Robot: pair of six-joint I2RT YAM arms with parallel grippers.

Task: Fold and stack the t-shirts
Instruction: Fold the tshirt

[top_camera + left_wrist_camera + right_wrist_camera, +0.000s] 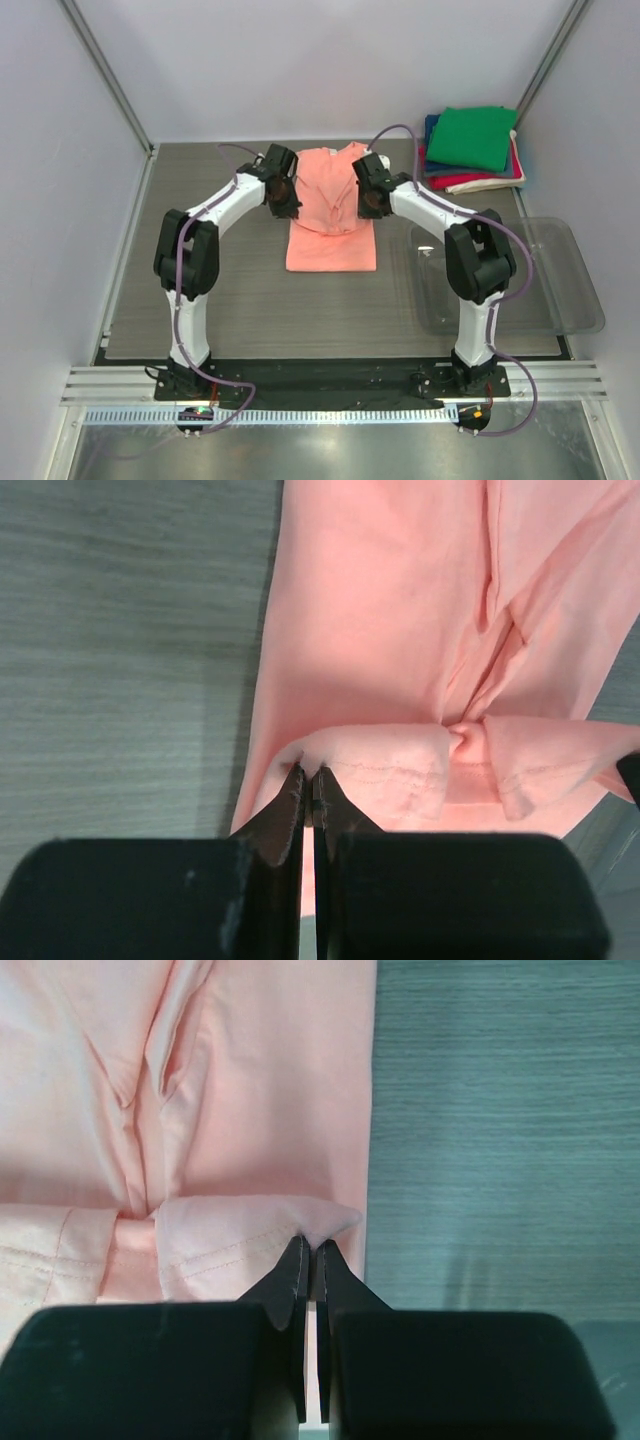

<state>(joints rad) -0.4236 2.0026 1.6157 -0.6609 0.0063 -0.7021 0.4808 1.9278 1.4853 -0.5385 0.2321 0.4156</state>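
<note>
A salmon-pink t-shirt [331,225] lies lengthwise on the mat, its near end lifted and drawn toward the far end. My left gripper [285,205] is shut on the shirt's left hem corner [330,765]. My right gripper [370,203] is shut on the right hem corner [320,1222]. Both wrist views show the stitched hem folded over the flat pink cloth [380,610] [250,1080] beneath. At the back right sits a stack of folded t-shirts [472,148], green on top, with navy, red and cream edges below.
A clear plastic tray [570,290] rests at the right of the grey mat [250,300]. White enclosure walls surround the table. The arm bases stand on a metal rail [330,385] at the near edge.
</note>
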